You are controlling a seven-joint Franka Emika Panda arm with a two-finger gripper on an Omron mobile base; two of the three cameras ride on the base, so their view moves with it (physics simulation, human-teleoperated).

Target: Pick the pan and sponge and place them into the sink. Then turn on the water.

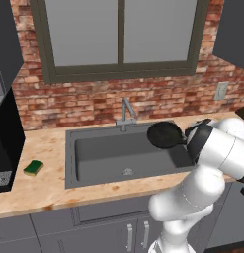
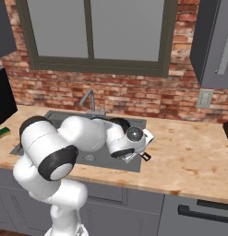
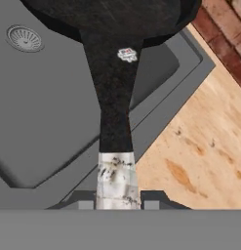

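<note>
Sitting far left on the wooden desk [image 1: 44,192], the sponge [image 1: 33,168] is lying green side up, well apart from the sink [image 1: 94,158] & near a black appliance [image 1: 7,143] at the desk's left end. Moving right, the sink's dark basin is lying sunk into the desk w/ its round drain [image 3: 24,38] showing in the floor and the slim faucet [image 1: 126,112] standing at the rear rim, in front of the brick wall [image 1: 94,99] under the window [image 1: 121,34]. Further right, the pan [image 1: 164,134] is hanging in the air over the right part of the basin, clear of the floor, handle pointing back toward the arm. At the right end, the hand [image 3: 117,205] is pinching the pale tip of the pan's handle, fingers [image 3: 151,200] closed tight on either side of it. Beyond the sink's right rim, bare desk is stretching away, w/ a wall outlet [image 2: 204,98] above it.
</note>
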